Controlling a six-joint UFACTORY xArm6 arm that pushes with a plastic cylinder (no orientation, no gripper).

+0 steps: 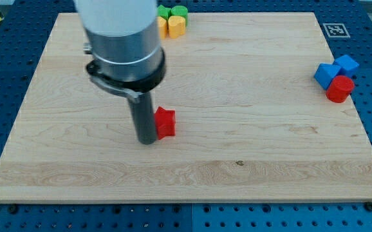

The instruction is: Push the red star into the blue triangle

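The red star (165,122) lies on the wooden board a little left of the middle. My tip (147,140) stands right against the star's left side, touching it or nearly so. The blue triangle (327,75) sits far off at the view's right edge of the board. It touches a second blue block (347,64) above and to its right, and a red round block (340,89) below it. The arm's grey body (123,38) hides part of the board at the upper left.
At the view's top edge, a yellow block (175,26) and green blocks (179,11) cluster together, partly behind the arm. A white marker tag (334,29) sits at the board's top right corner. Blue pegboard surrounds the board.
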